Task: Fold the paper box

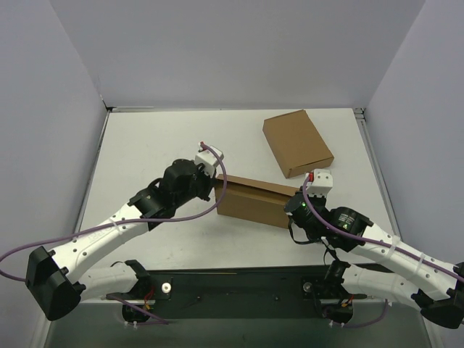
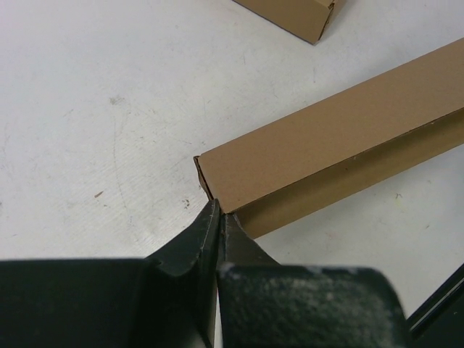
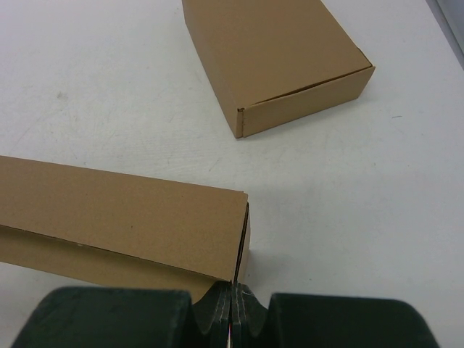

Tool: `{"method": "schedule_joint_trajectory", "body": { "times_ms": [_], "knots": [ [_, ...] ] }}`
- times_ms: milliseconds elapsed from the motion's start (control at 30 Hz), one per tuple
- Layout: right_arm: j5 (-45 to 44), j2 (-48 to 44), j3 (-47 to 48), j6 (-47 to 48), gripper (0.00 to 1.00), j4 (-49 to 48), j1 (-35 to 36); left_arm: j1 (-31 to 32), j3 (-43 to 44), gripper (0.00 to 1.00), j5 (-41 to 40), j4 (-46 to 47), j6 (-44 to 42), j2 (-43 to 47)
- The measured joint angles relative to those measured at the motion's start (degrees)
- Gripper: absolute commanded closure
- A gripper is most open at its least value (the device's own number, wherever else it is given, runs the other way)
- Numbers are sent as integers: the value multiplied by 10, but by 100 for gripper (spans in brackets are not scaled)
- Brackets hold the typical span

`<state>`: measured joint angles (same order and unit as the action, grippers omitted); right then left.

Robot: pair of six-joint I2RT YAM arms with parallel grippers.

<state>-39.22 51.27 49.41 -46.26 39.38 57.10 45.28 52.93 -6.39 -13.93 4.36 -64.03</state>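
The paper box (image 1: 250,201) lies mid-table as a long brown kraft piece, folded up into a low, narrow shape. My left gripper (image 1: 216,191) is at its left end. In the left wrist view the box (image 2: 326,138) runs up to the right, and the left gripper (image 2: 220,210) is shut with its tips pinched on the box's near corner. My right gripper (image 1: 293,207) is at the right end. In the right wrist view it (image 3: 233,286) is shut on the lower edge of the box's (image 3: 123,210) end wall, where a dark slit runs into the jaws.
A tidy closed brown carton (image 1: 297,143) sits at the back right, also seen in the left wrist view (image 2: 290,13) and the right wrist view (image 3: 272,58). The white table (image 1: 145,145) has walls on the left, back and right.
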Motion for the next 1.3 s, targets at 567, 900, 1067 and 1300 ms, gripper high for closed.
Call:
{"method": "schedule_joint_trajectory", "body": {
  "times_ms": [567, 900, 1067, 1300],
  "knots": [
    [0, 0, 0, 0, 89, 1, 0, 37, -84, 100, -87, 123, 31, 16],
    [72, -4, 40, 33, 29, 58, 3, 51, -101, 100, -118, 136, 52, 24],
    [134, -19, 73, 38, 28, 83, 1, 56, -101, 100, -128, 136, 54, 23],
    [182, -38, 123, 36, 29, 58, -11, 61, -101, 100, -138, 135, 53, 23]
  ]
}}
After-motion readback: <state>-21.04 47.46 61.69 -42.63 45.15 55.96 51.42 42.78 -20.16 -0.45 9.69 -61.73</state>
